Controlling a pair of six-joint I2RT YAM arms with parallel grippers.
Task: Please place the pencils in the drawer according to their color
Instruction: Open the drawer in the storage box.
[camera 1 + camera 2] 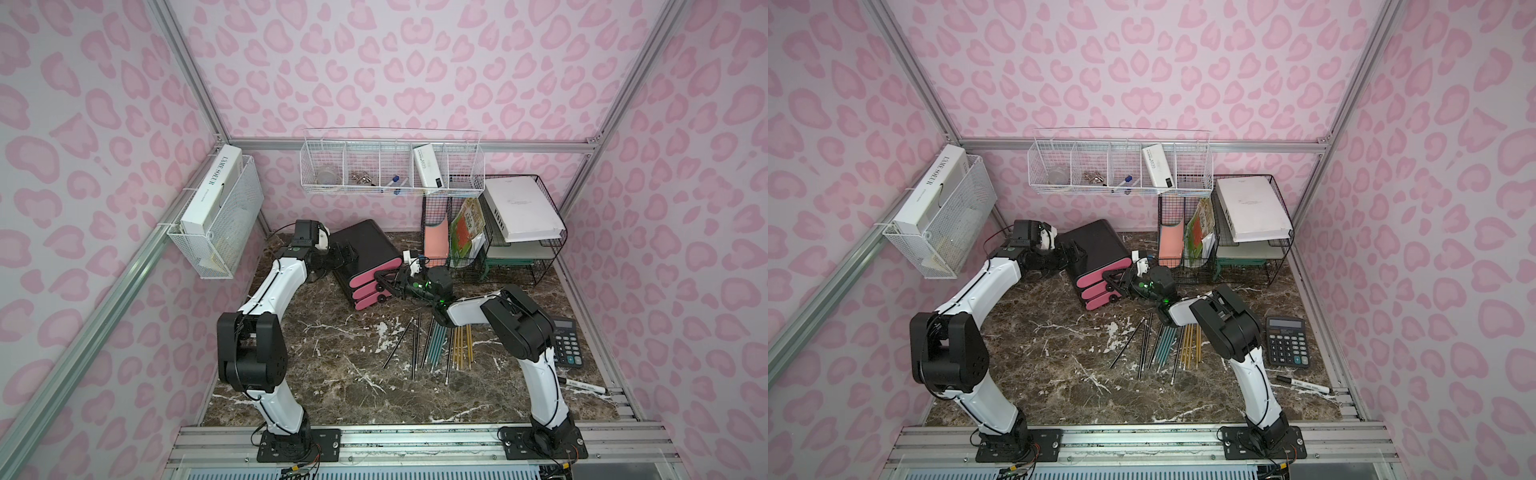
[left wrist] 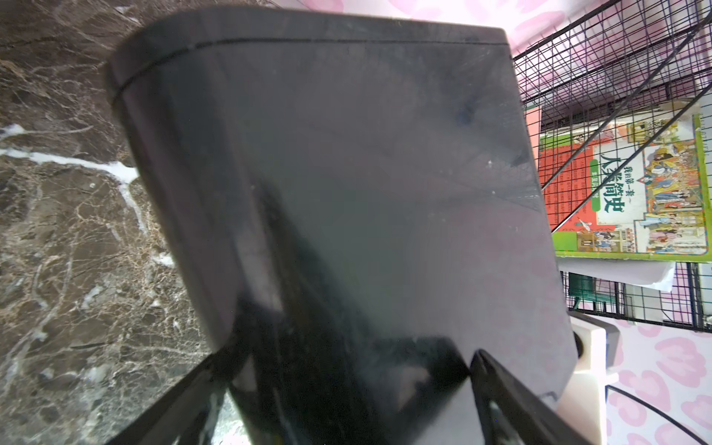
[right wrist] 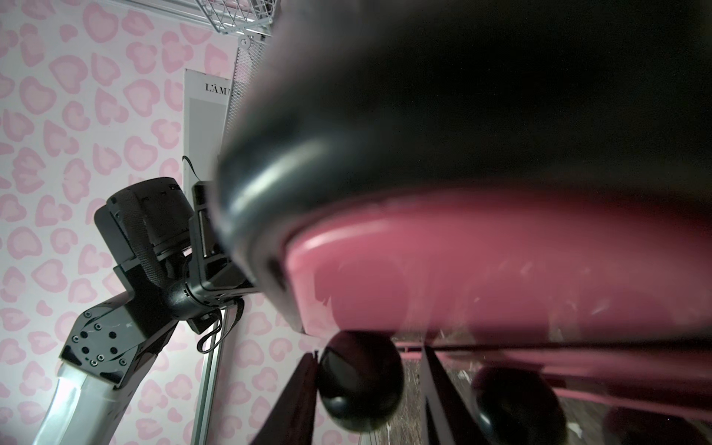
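The drawer [image 1: 365, 249] is a black cabinet with three pink fronts, standing at the back of the marble table. My right gripper [image 1: 382, 281] [image 3: 366, 389] straddles the top front's round black knob [image 3: 358, 370]. One finger touches the knob and a narrow gap shows on the other side. My left gripper [image 1: 347, 255] [image 2: 346, 366] is open wide against the cabinet's black wall [image 2: 346, 173]. The pencils lie loose in front of the cabinet: black [image 1: 399, 345], teal [image 1: 436, 345] and yellow [image 1: 461, 345]. Both top views show them [image 1: 1165, 345].
A calculator [image 1: 567, 343] and a white marker [image 1: 582, 385] lie at the right. A black mesh file rack [image 1: 498, 232] with books stands just right of the cabinet. White wire baskets hang on the back wall [image 1: 390, 166] and the left wall [image 1: 216, 216].
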